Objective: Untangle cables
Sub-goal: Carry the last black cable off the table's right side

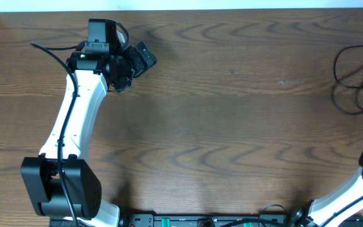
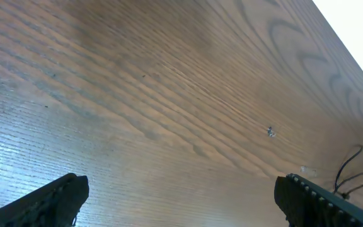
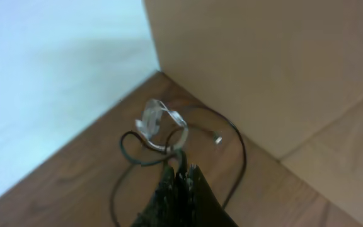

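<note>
Right pincer (image 3: pixel 180 171): fingers pressed together, dark and blurred in the right wrist view. It is outside the overhead frame.
Grip, hard to tell: a thin cord runs up to the closed tips, but whether it is pinched between them cannot be made out.
Cables (image 3: pixel 169 148): thin black cords in loose loops on the table just beyond the right pincer's tips, in the table's far right corner.
Whitish piece (image 3: pixel 158 121): glossy and curled, lying among the loops. Its shape is too blurred to read.
Plug end (image 3: pixel 218 140): small and silver-grey, inside the widest loop.
Cables from above (image 1: pixel 360 87): cut off by the right edge of the frame, so only some curves show.
Right arm (image 1: pixel 351 192): a white link at the lower right corner, mostly out of frame.
Left pincer (image 1: pixel 137 61): fingers spread wide with nothing between them, at the far left, well apart from the cables.
Left wrist view: both finger ends are cropped at the bottom edge. The cables (image 2: pixel 358 171) show small at the right edge.
Table (image 1: pixel 232 139): dark wood grain, with a small speck (image 1: pixel 232 72) and a pale scuff (image 1: pixel 290 82).
Beige panel (image 3: pixel 263 63): stands upright against the table's corner behind the cables.
</note>
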`<state>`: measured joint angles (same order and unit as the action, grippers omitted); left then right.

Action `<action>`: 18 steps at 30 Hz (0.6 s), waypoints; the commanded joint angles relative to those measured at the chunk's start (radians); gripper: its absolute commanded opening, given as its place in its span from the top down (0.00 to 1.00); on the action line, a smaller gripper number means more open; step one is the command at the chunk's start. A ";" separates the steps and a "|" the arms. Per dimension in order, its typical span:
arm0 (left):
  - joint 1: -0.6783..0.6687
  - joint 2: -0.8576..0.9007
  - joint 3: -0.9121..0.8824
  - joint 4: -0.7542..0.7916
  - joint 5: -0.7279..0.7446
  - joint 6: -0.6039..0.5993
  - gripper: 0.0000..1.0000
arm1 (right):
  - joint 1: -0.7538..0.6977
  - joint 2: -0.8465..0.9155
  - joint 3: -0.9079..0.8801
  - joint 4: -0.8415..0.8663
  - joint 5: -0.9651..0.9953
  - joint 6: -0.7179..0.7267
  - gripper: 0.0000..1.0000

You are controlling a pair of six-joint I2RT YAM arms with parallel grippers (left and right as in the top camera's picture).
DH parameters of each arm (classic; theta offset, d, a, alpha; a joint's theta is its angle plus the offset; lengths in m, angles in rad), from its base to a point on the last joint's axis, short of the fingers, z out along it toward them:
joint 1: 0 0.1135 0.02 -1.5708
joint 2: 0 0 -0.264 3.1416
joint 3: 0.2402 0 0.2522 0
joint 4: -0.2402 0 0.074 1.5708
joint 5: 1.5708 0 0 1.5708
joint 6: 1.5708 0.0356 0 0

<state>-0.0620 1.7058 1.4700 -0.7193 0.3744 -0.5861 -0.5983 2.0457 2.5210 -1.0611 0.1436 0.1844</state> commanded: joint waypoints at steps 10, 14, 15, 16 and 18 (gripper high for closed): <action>-0.001 0.006 0.002 -0.003 -0.010 0.010 0.00 | -0.019 0.184 -0.186 0.028 0.054 0.024 0.62; -0.001 0.006 0.002 -0.003 -0.010 0.010 0.00 | -0.020 0.185 -0.219 0.029 0.036 0.024 0.05; -0.001 0.006 0.002 -0.003 -0.010 0.010 0.00 | -0.019 0.180 -0.218 0.027 0.008 0.024 0.01; -0.001 0.006 0.002 -0.003 -0.010 0.010 0.00 | -0.019 0.175 -0.218 0.024 -0.021 0.024 0.01; -0.001 0.006 0.002 -0.003 -0.010 0.010 0.00 | -0.010 0.153 -0.218 0.017 -0.097 0.023 0.01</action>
<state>-0.0620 1.7058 1.4700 -0.7197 0.3744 -0.5861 -0.6170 2.2272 2.3020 -1.0348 0.1452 0.2020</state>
